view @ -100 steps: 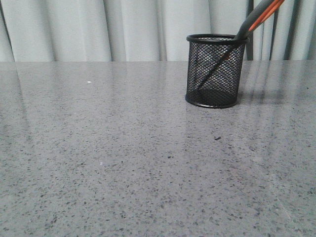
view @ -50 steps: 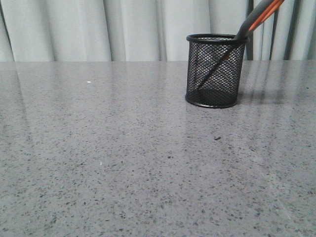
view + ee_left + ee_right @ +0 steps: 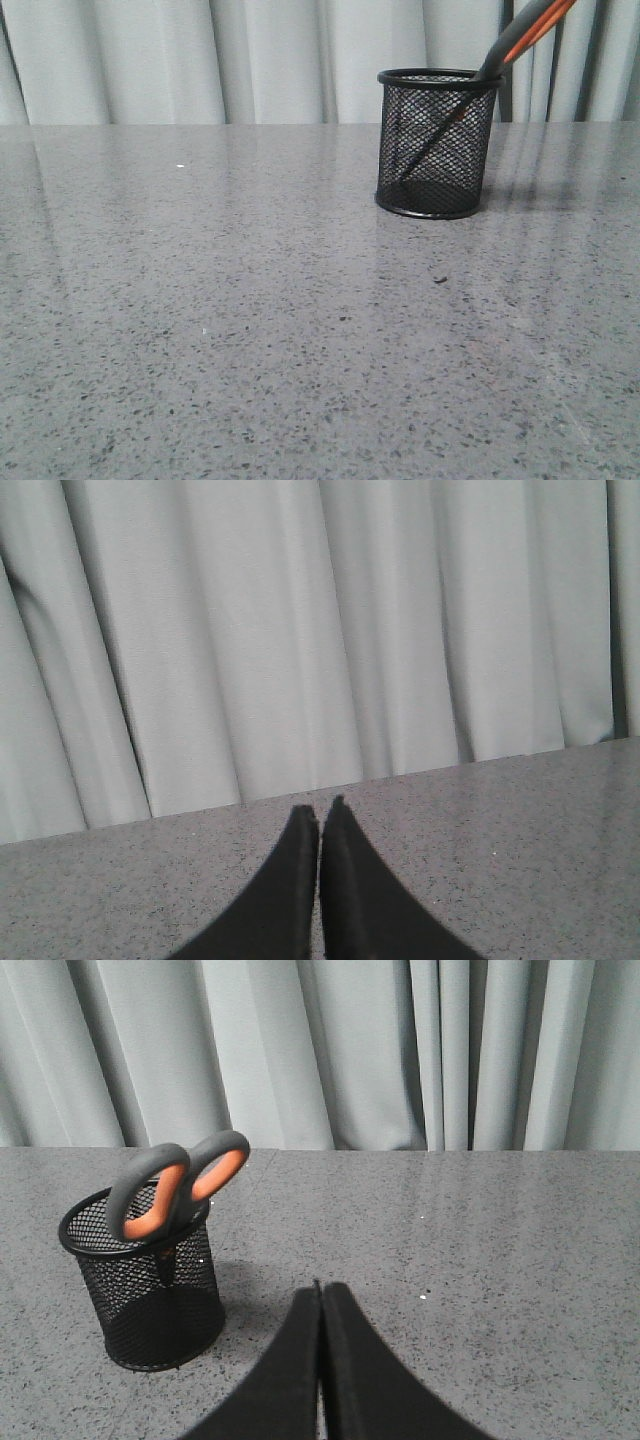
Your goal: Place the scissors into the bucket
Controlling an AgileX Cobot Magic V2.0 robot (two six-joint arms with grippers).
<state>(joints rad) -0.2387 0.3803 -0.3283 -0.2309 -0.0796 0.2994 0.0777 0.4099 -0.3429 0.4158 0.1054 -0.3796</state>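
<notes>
The scissors (image 3: 520, 30) lean blades-down in the mesh bucket (image 3: 436, 143) (far right of the surface (image 3: 250, 300)) — both tools, left (image 3: 320, 820) and right (image 3: 320, 1298), clenched empty.

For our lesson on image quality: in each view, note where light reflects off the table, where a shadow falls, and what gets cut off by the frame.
Front view: pale streaks of glare run down the table; the scissors are cropped at the top edge. Right wrist view: the bucket casts a soft shadow beside its base; the scissors' handles look sharp. Left wrist view: even light, no clear shadow.
</notes>
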